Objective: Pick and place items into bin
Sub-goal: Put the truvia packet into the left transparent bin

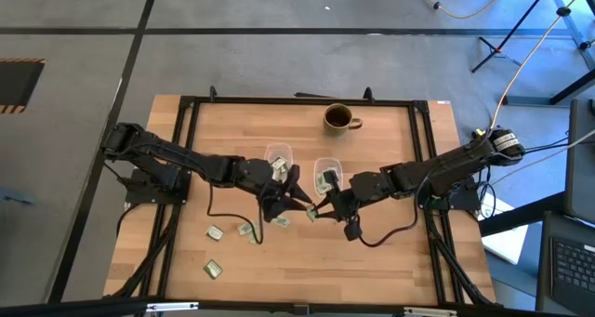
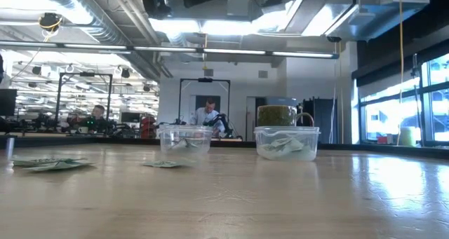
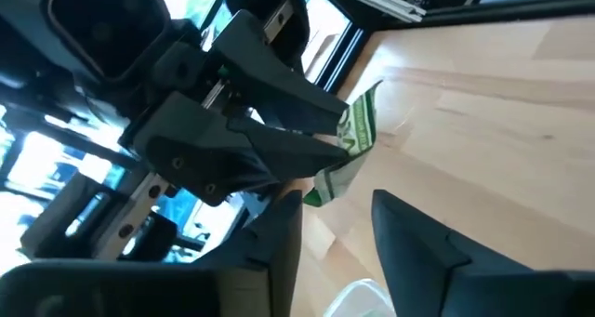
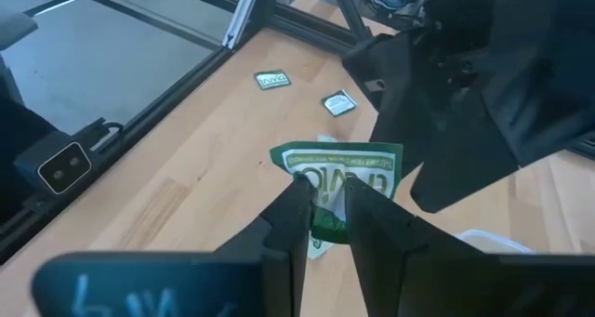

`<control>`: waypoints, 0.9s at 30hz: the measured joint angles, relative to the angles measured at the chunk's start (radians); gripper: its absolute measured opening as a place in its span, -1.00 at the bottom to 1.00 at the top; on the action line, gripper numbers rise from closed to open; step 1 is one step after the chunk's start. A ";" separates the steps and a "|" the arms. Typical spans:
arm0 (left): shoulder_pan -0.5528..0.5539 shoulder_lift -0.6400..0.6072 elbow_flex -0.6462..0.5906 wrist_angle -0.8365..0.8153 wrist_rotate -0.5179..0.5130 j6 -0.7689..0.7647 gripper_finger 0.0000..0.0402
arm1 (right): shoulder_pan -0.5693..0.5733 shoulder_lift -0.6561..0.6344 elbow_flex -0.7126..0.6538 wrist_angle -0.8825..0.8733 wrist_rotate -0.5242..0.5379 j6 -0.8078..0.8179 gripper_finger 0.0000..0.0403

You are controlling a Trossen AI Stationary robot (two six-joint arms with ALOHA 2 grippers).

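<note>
While held above the worktop (image 1: 390,252), 1 green packet (image 4: 346,182) is pinched by the right gripper (image 4: 327,198); left gripper (image 3: 337,226) (fingers parted) faces it, empty.

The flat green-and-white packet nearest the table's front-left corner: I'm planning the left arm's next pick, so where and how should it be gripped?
That flat green-and-white packet lies flat on the wooden table, apart from the others. Probably best to come straight down from above and pinch across its shorter width, since no side face stands up to grab. The left gripper is open now, near mid-table.
</note>
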 joint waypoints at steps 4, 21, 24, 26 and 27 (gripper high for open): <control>-0.005 0.000 0.000 0.000 0.000 0.074 -0.47 | 0.000 0.000 0.000 0.000 0.000 0.023 -0.63; -0.036 0.000 0.000 0.002 0.000 0.164 -0.70 | 0.000 0.000 0.000 0.006 0.000 0.023 -0.63; -0.036 0.000 0.000 -0.001 0.000 0.163 -0.73 | 0.000 0.000 0.000 0.006 0.000 0.025 -0.63; -0.036 0.000 0.000 -0.006 -0.001 0.161 -0.75 | 0.000 0.000 0.000 0.006 0.000 0.025 -0.63; -0.036 0.000 0.000 -0.006 -0.001 0.161 -0.76 | 0.000 0.000 0.000 0.006 0.000 0.025 -0.63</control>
